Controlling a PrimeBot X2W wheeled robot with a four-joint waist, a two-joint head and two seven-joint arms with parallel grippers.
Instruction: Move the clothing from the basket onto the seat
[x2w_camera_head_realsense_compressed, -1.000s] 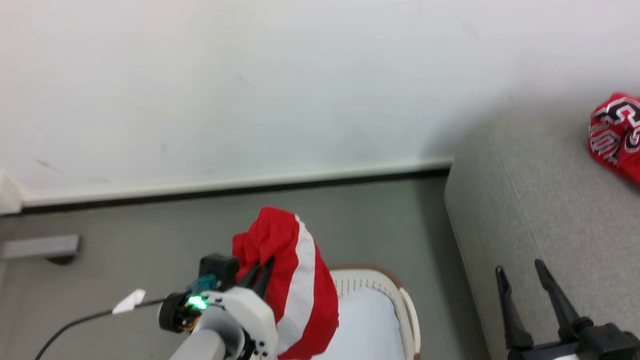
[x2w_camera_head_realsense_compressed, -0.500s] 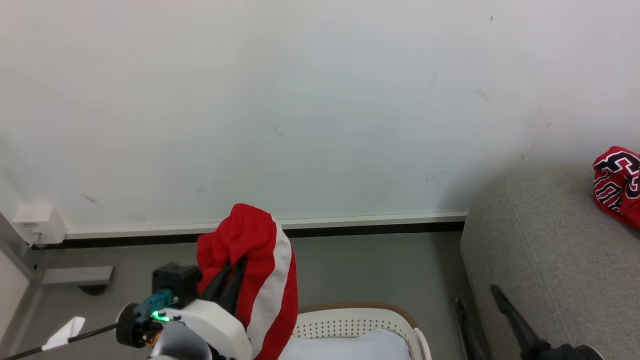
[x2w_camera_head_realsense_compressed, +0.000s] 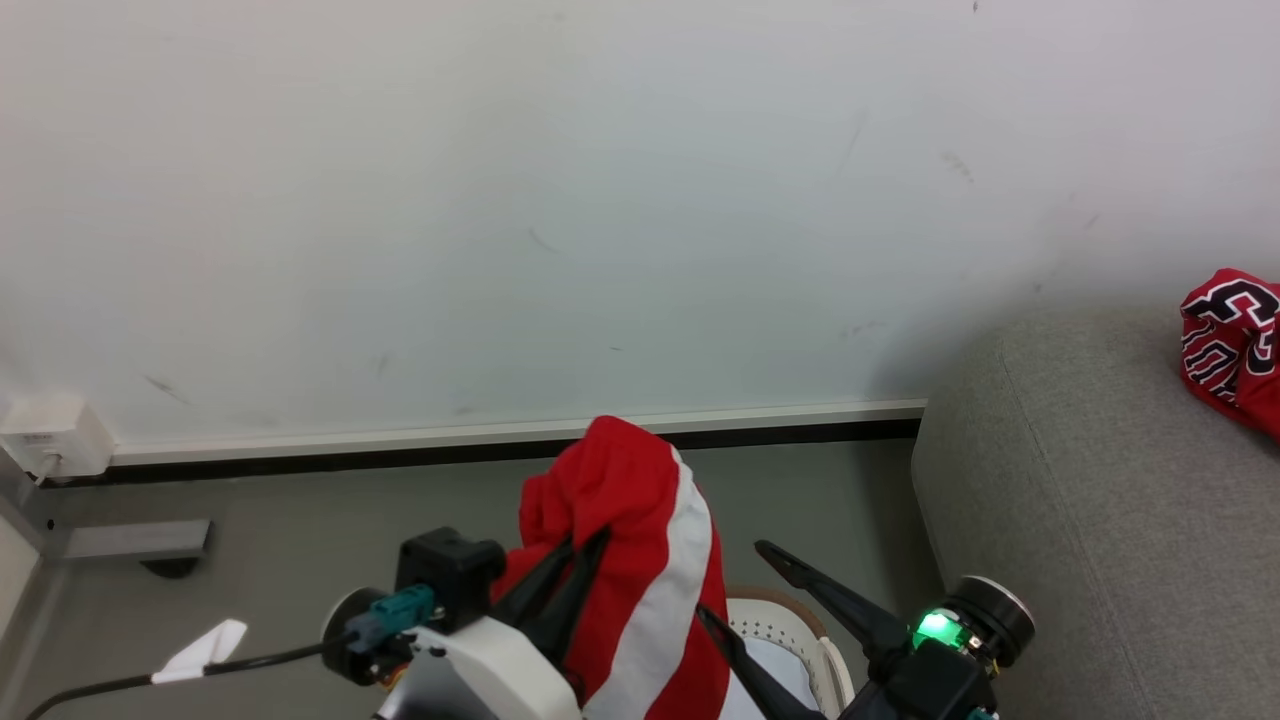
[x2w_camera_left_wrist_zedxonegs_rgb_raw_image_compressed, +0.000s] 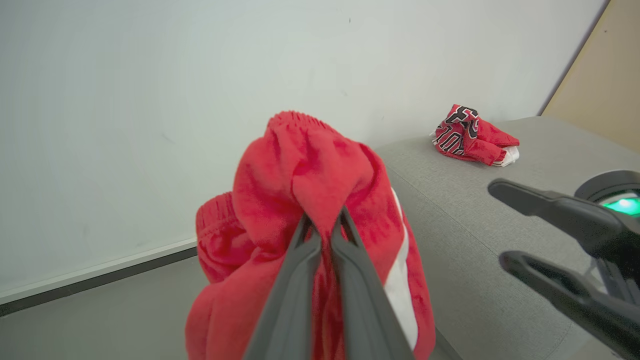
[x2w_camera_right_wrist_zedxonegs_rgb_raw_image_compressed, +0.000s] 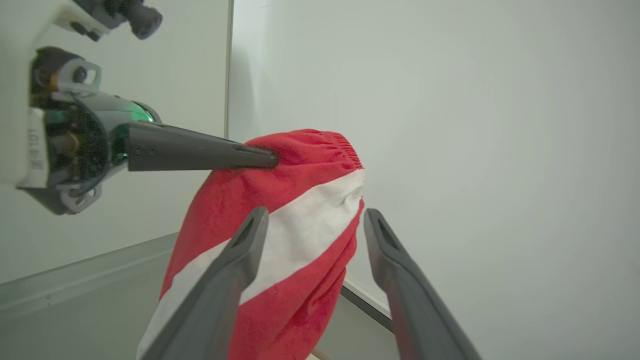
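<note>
— Noticing the right pincer (x2w_camera_head_realsense_compressed: 733, 580) swung in from the edge of the sofa (x2w_camera_head_realsense_compressed: 1080, 500) since half a second ago, and the left pincer (x2w_camera_head_realsense_compressed: 587, 541) carried rightward with its load.

— Agreeing. Seeing the left pincer clamped tight on a bunched red and white garment (x2w_camera_head_realsense_compressed: 640, 520), pinching a fold near the elastic waistband and holding it up clear of the basket (x2w_camera_head_realsense_compressed: 775, 628).

— Finding the right pincer spread wide, gripping nothing, aiming both fingers at the garment's white stripe from just beside it.

— Looking into the basket now: making out a pale pad (x2w_camera_head_realsense_compressed: 790, 672) lying inside. Not managing to judge the rest of the interior behind the garment and the arms.

— Spotting a red jersey (x2w_camera_head_realsense_compressed: 1225, 335) with black white-edged characters lying crumpled on the sofa already, well apart from both pincers.

— Taking in the sofa itself: grey, woven, round-edged, standing at the right against the wall (x2w_camera_head_realsense_compressed: 500, 200).

— Placing the basket on the grey floor (x2w_camera_head_realsense_compressed: 300, 530), near the sofa's end.

— Tracing a pale skirting (x2w_camera_head_realsense_compressed: 400, 438) with a dark strip under it along the foot of the wall, and picking out a white socket box (x2w_camera_head_realsense_compressed: 50, 435) at the far left.
</note>
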